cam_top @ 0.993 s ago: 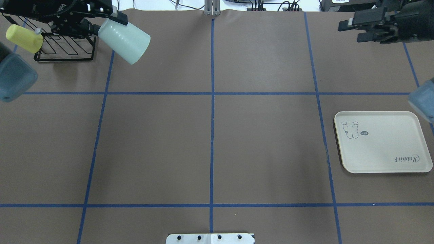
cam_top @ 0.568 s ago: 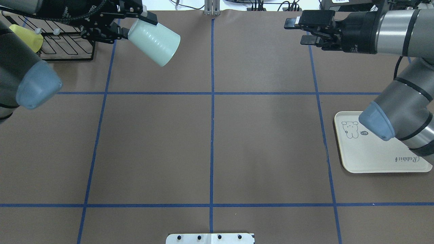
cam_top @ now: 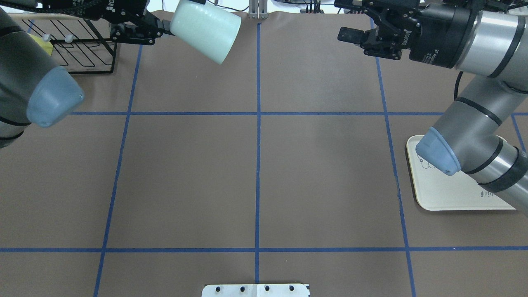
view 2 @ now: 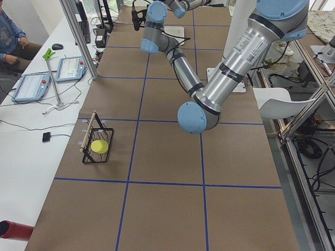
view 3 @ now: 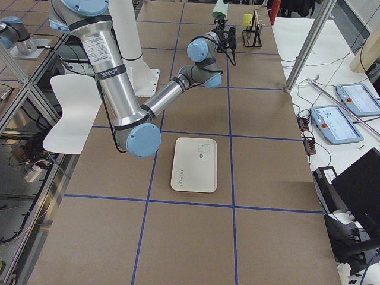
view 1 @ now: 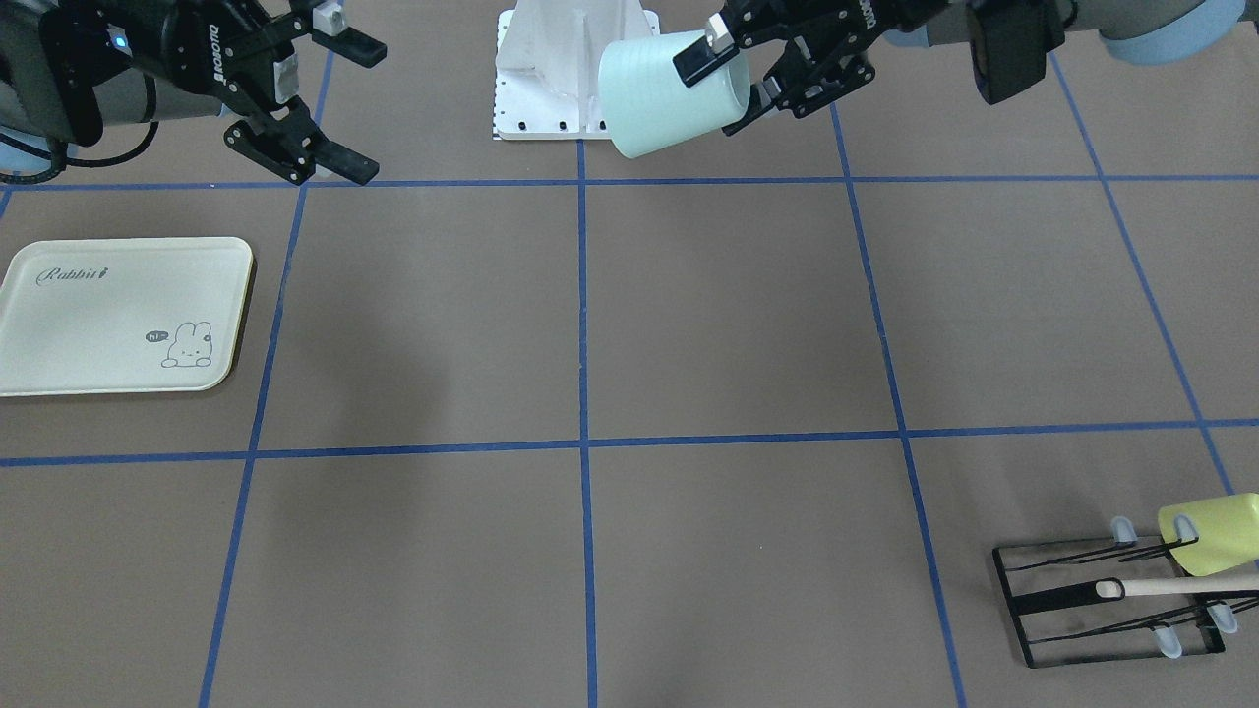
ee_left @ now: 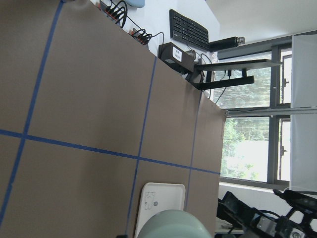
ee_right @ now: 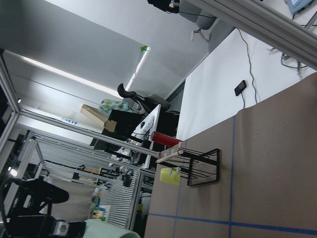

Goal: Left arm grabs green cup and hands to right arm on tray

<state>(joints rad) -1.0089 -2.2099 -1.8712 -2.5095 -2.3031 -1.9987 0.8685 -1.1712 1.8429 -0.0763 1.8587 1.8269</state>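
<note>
My left gripper (cam_top: 167, 21) is shut on the narrow end of the pale green cup (cam_top: 205, 33) and holds it tilted, well above the table near the far centre line. The wide end points toward the right arm. The cup (view 1: 654, 93) and the left gripper (view 1: 733, 79) also show in the front view. My right gripper (cam_top: 348, 20) is open and empty, facing the cup from the right with a wide gap between them; it also shows in the front view (view 1: 344, 106). The cream tray (view 1: 108, 315) lies empty at the table's right side, partly under the right arm's elbow (cam_top: 439, 154).
A black wire rack (view 1: 1111, 600) with a yellow-green cup (view 1: 1215, 531) and a wooden bar stands at the far left corner. The white base plate (cam_top: 255, 290) sits at the near edge. Blue tape lines mark the brown table.
The left gripper has carried the green cup rightward toward the centre line. The right arm has swung in leftward; its elbow now covers part of the tray.
</note>
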